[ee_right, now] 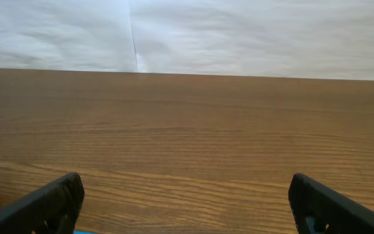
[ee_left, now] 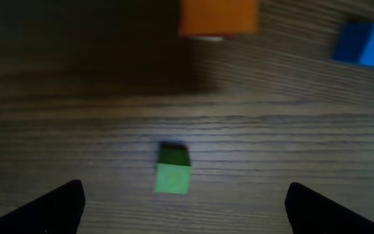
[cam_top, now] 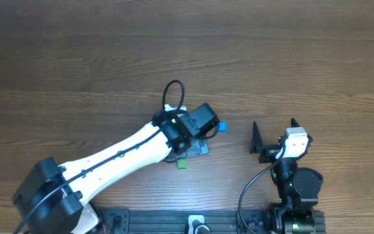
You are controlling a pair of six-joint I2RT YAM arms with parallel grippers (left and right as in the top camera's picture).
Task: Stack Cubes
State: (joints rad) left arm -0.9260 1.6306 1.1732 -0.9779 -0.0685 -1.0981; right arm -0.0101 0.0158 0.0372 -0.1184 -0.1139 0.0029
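Tabletop (cam_top: 76, 52) bears green cube (ee_left: 173, 170) and blue cube (ee_left: 363, 45)

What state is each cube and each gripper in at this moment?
green cube: lying on the table, alone, not gripped, nothing stacked on it.
blue cube: on the table, alone, not gripped.
orange cube: apart from the other two, not gripped; partly cut off by the picture's edge.
left gripper: open, above the green cube, holding nothing.
right gripper: open, holding nothing.

No readable text, labels or numbers anywhere
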